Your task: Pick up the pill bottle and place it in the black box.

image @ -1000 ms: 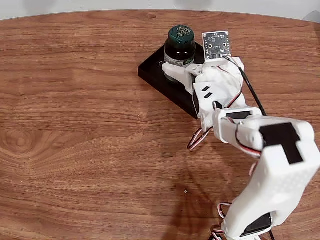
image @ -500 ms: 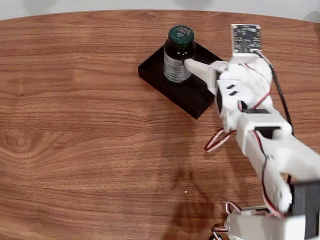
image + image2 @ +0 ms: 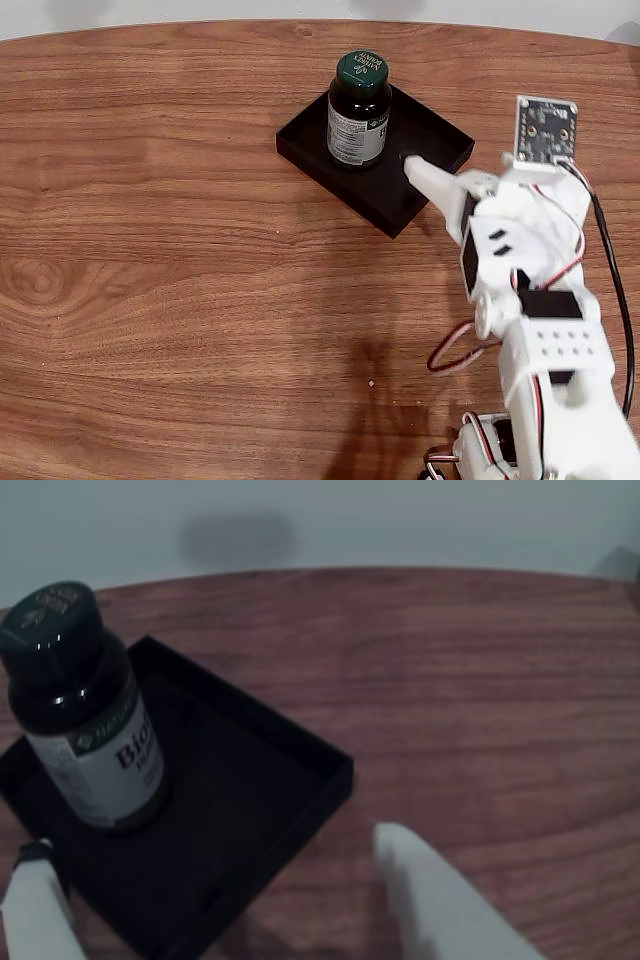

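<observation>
While the pill bottle (image 3: 358, 110) stood upright inside the black box (image 3: 440, 150), the arm's jaws (image 3: 250, 900) were spread apart with nothing between them, so yeah, fully released. In the fixed view the bottle sat toward the far-left part of the box, dark green cap on top with its printed text showing, and the white-and-green label faced the camera. The box itself sat at an angle on the wooden desk (image 3: 150, 250), near the desk's far edge. One white fingertip (image 3: 418, 170) hung over the box's near-right side, clear of the bottle and not touching it. The white arm (image 3: 520, 290) came up from the near-right of the box, with a small circuit board (image 3: 545, 130) sticking up to the right of the box. In the wrist view one finger (image 3: 35, 915) poked in at the bottom left just in front of the bottle and the other (image 3: 440, 900) hung over bare desk on the right of the box's corner. The bottle looked a bit tilted there, but that seemed like the camera angle more than anything.
</observation>
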Motion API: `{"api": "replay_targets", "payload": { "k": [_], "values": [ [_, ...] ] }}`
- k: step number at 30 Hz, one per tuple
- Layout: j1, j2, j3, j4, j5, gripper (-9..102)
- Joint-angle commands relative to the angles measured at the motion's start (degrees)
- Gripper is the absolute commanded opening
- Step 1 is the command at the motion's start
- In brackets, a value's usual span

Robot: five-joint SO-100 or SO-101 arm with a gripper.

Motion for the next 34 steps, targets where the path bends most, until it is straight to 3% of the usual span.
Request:
{"api": "replay_targets", "payload": {
  "k": [1, 5, 23, 34],
  "values": [
    [-0.1, 9.6, 2.8, 4.2, 0.4, 33],
    [0.2, 17.0, 9.7, 7.7, 1.6, 31],
    [1.8, 43.1, 10.5, 67.0, 0.4, 19],
    [1.3, 43.9, 10.5, 83.1, -3.0, 5]
  ]
}}
